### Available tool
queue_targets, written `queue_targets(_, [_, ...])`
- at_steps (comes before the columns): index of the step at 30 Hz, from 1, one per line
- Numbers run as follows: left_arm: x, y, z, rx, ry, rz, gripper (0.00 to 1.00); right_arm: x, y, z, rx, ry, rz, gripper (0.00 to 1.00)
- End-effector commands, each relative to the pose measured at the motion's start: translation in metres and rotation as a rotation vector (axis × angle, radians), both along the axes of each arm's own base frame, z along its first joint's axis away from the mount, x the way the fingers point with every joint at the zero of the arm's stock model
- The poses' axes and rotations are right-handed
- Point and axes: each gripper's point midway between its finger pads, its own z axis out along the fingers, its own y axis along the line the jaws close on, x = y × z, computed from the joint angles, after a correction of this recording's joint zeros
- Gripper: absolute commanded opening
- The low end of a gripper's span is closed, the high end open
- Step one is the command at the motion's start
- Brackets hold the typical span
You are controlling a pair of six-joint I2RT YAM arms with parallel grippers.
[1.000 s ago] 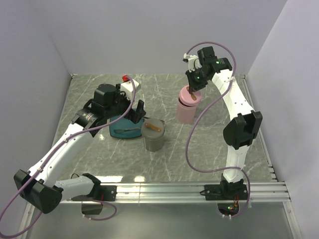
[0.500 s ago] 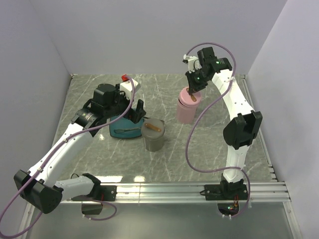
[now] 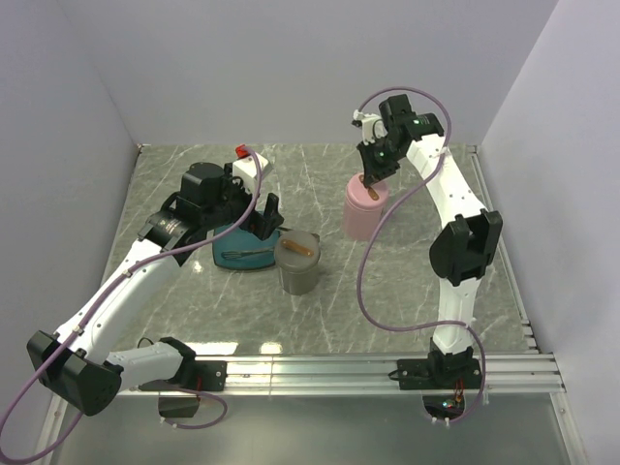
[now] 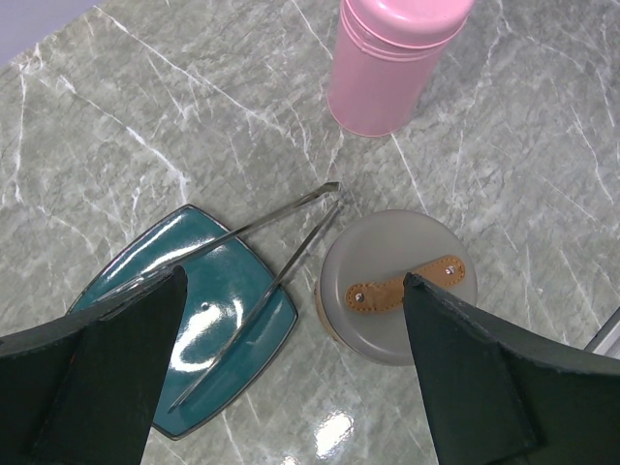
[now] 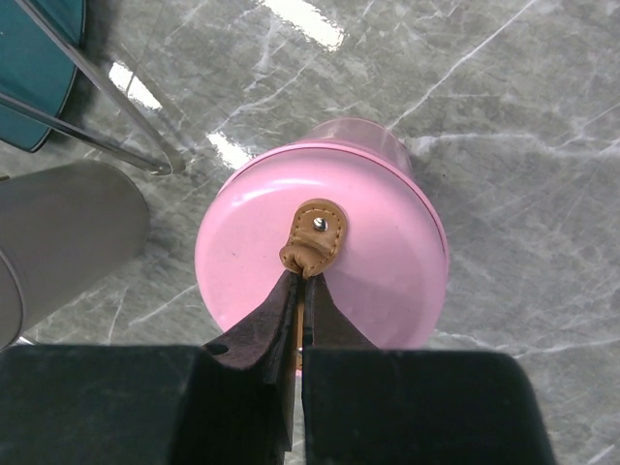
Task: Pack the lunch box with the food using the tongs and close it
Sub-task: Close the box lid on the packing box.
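The pink cylindrical lunch box (image 3: 363, 217) stands upright at the back of the table with its lid (image 5: 368, 223) on. My right gripper (image 3: 371, 181) is straight above it, shut on the lid's tan leather strap (image 5: 313, 237), which is bunched up between the jaws. The silver tongs (image 4: 262, 222) lie across the teal plate (image 4: 223, 329), tips pointing toward the pink box. My left gripper (image 4: 293, 279) hangs wide open above the plate's edge and a grey lidded container (image 4: 397, 310), holding nothing. The food is hidden.
The grey container (image 3: 297, 263) with a tan strap (image 4: 405, 284) stands just right of the plate (image 3: 237, 258), front left of the pink box. White walls close in the back and sides. A metal rail runs along the near edge.
My right gripper has shifted slightly left while gripping the strap. The left arm, tongs, plate and grey container have not moved.
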Motion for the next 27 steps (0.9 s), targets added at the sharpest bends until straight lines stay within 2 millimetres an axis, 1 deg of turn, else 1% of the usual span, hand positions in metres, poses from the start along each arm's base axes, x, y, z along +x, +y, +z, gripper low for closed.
queue_targets(1, [0.000,-0.002,0.010,-0.035,-0.026,-0.008,0.99,0.007,0.009,0.012,0.031,-0.038,0.012,0.00])
queue_targets(7, [-0.003,-0.004,0.007,-0.049,-0.013,-0.017,0.99,0.010,0.012,0.009,0.035,-0.032,0.012,0.00])
queue_targets(12, [-0.002,-0.004,0.007,-0.047,-0.011,-0.016,0.99,0.011,0.014,-0.002,0.026,-0.006,0.020,0.00])
queue_targets(16, [-0.004,-0.004,0.006,-0.050,-0.010,-0.016,0.99,0.009,0.013,-0.019,-0.002,0.032,0.029,0.00])
queue_targets(21, [-0.004,-0.003,0.002,-0.047,-0.004,-0.014,0.99,0.006,0.005,-0.037,-0.070,0.063,0.041,0.00])
queue_targets(27, [-0.004,-0.002,0.003,-0.046,-0.003,-0.013,0.99,-0.007,0.001,-0.070,-0.090,0.170,0.072,0.00])
